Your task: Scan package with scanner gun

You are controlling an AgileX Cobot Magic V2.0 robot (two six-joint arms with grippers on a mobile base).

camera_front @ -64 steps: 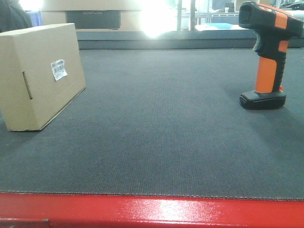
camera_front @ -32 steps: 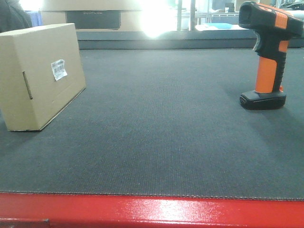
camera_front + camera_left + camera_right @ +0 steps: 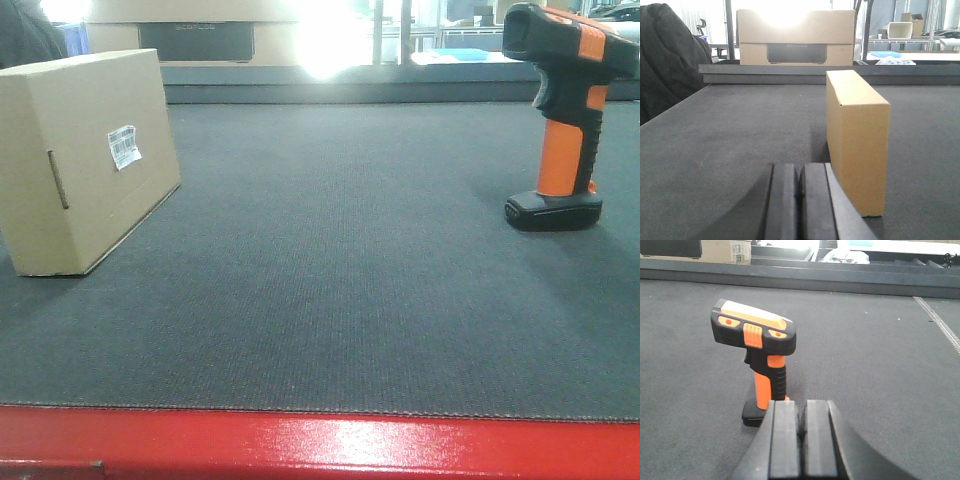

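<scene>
Scanner gun (image 3: 757,357), upright at 11 o'clock of closed, empty right claw (image 3: 801,440): light, rigid; grip orange handle.

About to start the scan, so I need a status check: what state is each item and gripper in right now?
package: closed, standing on the mat, barcode label facing the front camera, untouched.
scanner gun: upright on its base, not held.
left gripper: shut, empty, just short of the package.
right gripper: shut, empty, just short of the scanner gun.
</scene>
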